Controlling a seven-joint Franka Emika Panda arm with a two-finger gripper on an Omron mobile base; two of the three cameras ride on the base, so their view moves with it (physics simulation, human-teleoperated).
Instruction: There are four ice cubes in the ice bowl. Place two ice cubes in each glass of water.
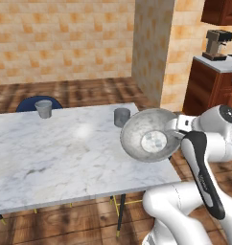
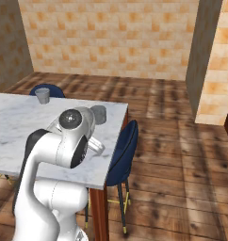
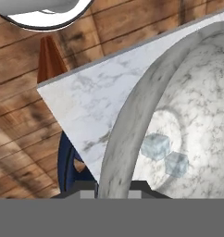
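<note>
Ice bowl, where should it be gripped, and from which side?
Grip the ice bowl by its thin rim, one finger inside and one outside, at the edge nearest the arm. The bowl is far too wide to span. The gripper straddles that rim there, clear of the ice cubes.

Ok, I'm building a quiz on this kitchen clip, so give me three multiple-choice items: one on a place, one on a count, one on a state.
1. Where do the two glasses stand?
A. on the marble table
B. on the floor
C. on the wooden cabinet

2. How many ice cubes show in the bowl?
A. none
B. two
C. four

3. How is the bowl placed?
A. flat on the table
B. upside down
C. tipped up, with the end effector on its rim

Answers:
1 A: both glasses rest on the marble top.
2 B: the hand view shows two cubes lying inside.
3 C: its inside faces the left base camera, and its rim sits between the fingertips.
</note>
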